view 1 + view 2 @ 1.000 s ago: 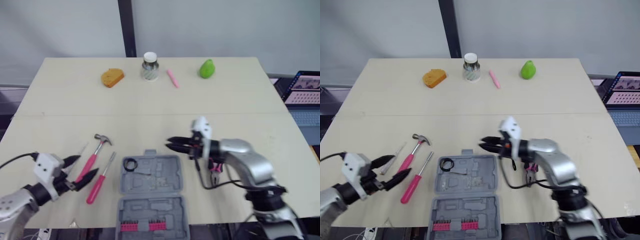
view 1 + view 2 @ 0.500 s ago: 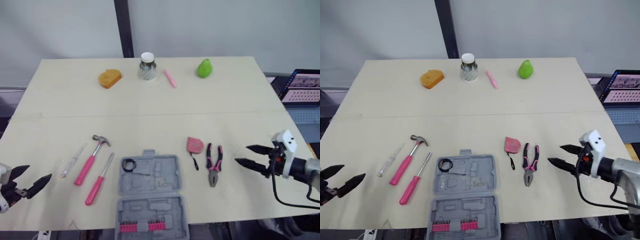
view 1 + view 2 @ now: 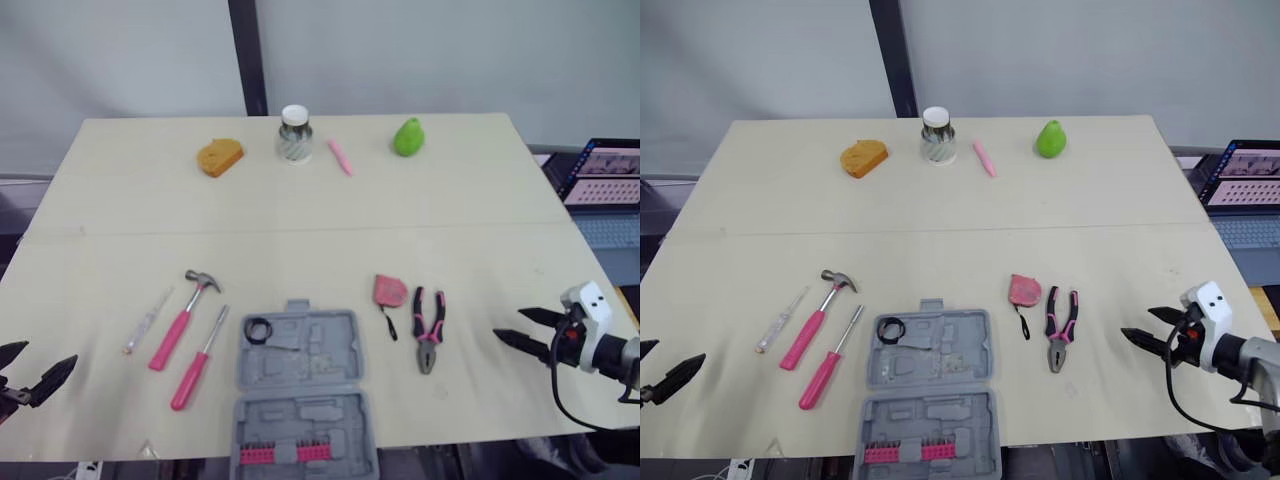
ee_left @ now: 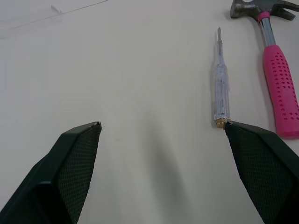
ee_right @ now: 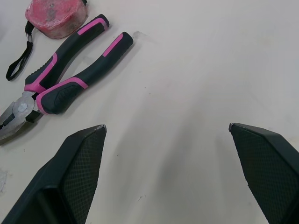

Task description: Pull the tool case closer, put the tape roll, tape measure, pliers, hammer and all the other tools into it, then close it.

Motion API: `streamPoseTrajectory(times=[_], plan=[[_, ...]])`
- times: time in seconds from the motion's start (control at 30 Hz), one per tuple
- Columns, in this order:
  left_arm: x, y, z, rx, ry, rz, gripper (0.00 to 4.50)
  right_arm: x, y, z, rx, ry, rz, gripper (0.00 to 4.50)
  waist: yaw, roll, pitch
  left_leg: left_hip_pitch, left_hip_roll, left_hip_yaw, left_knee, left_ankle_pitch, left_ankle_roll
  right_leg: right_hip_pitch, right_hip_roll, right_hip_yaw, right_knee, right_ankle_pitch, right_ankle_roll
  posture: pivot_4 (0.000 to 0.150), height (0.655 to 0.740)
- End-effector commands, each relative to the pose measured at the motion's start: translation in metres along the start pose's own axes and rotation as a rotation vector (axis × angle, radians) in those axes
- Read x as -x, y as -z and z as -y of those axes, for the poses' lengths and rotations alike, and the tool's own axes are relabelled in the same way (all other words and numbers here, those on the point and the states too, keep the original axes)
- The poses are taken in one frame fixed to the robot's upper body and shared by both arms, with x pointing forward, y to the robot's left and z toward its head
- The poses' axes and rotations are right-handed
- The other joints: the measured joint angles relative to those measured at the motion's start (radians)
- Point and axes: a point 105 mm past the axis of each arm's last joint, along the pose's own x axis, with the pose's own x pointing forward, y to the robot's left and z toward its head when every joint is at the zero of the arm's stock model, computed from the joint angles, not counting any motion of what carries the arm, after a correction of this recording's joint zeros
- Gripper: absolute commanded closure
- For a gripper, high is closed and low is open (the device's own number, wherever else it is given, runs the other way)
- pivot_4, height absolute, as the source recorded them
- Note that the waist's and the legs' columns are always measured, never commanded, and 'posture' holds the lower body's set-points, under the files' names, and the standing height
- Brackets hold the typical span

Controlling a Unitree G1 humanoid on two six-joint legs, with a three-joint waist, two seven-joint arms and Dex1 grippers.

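Observation:
The grey tool case [image 3: 303,390] lies open near the table's front edge, with a black tape roll [image 3: 260,328] in its far left corner. To its right lie the red tape measure [image 3: 390,290] and the pink-and-black pliers [image 3: 429,328]. On its left are the pink-handled hammer [image 3: 185,305], a pink screwdriver [image 3: 197,360] and a clear tester screwdriver [image 3: 146,322]. My left gripper [image 3: 50,352] is open at the front left corner, short of the tester screwdriver [image 4: 221,98]. My right gripper [image 3: 508,322] is open, to the right of the pliers [image 5: 60,88], holding nothing.
Along the far edge stand an orange bread-shaped piece [image 3: 221,156], a white-lidded jar [image 3: 294,133], a pink marker [image 3: 342,157] and a green pear [image 3: 408,137]. A laptop [image 3: 600,180] sits beyond the table's right side.
My right gripper has drawn back from over the case to the table's right side. My left gripper has pulled away from the screwdrivers to the front left corner.

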Motion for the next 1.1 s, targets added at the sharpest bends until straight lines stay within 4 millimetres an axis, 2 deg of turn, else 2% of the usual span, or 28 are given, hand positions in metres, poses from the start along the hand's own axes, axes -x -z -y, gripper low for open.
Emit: streamPoseTrajectory(times=[0.03,0.2,0.37,0.5,0.6,0.73,0.83,0.9,1.1], plan=[[-0.001,-0.007,0.001,-0.015,-0.004,0.022,0.00,0.002,-0.009,0.001,0.017,-0.001,0.039,0.05,0.000,0.000,0.000,0.000,0.000,0.000,0.000,0.000,0.000,0.000,0.000,0.000,0.000,0.000,0.000,0.150,0.7400],[-0.014,-0.022,0.020,-0.035,0.076,0.059,0.00,-0.001,-0.029,-0.018,0.010,-0.058,0.106,0.05,0.001,0.000,0.000,0.000,0.000,0.000,0.000,0.000,0.000,0.000,0.000,0.000,0.000,0.000,0.000,0.150,0.7400],[-0.044,-0.050,0.084,-0.078,0.319,0.116,0.00,-0.017,-0.046,-0.056,0.044,-0.130,0.125,0.05,0.008,0.000,0.000,0.000,0.000,0.000,0.001,0.000,0.000,0.001,0.000,0.001,0.001,0.000,0.000,0.150,0.7400],[-0.067,-0.086,0.154,-0.167,0.609,0.196,0.00,-0.039,-0.049,-0.091,0.035,-0.128,0.082,0.05,0.016,0.000,0.000,0.000,0.000,-0.001,0.002,0.000,0.000,0.001,0.000,0.001,0.002,0.000,0.000,0.150,0.7400],[-0.077,-0.110,0.190,-0.226,0.770,0.251,0.00,-0.053,-0.052,-0.115,0.017,-0.118,0.070,0.05,0.020,0.000,0.000,0.000,0.000,-0.001,0.003,0.000,0.000,0.001,0.000,0.002,0.003,0.000,0.000,0.150,0.7400],[-0.082,-0.128,0.223,-0.286,0.948,0.300,0.00,-0.071,-0.054,-0.140,0.000,-0.076,0.040,0.05,0.022,0.001,-0.001,0.001,0.000,0.000,0.002,0.000,-0.001,0.000,0.001,0.002,0.003,0.000,0.000,0.150,0.7400],[-0.081,-0.131,0.245,-0.310,1.049,0.316,0.00,-0.081,-0.053,-0.150,-0.014,-0.049,0.029,0.86,0.022,0.001,-0.001,0.001,0.000,0.000,0.002,0.000,-0.001,0.000,0.001,0.002,0.003,0.000,0.000,0.150,0.7400],[-0.078,-0.132,0.258,-0.327,1.105,0.324,0.00,-0.086,-0.053,-0.153,-0.017,-0.029,0.020,1.84,0.023,0.001,-0.001,0.000,0.000,0.000,0.002,0.000,-0.001,0.000,0.001,0.002,0.003,0.000,0.000,0.150,0.7400],[-0.074,-0.132,0.278,-0.368,1.196,0.357,0.00,-0.098,-0.055,-0.148,-0.001,0.046,0.001,1.84,0.025,0.001,-0.001,0.000,0.000,0.000,0.003,0.000,-0.001,0.000,0.001,0.003,0.003,0.000,0.000,0.150,0.7400]])
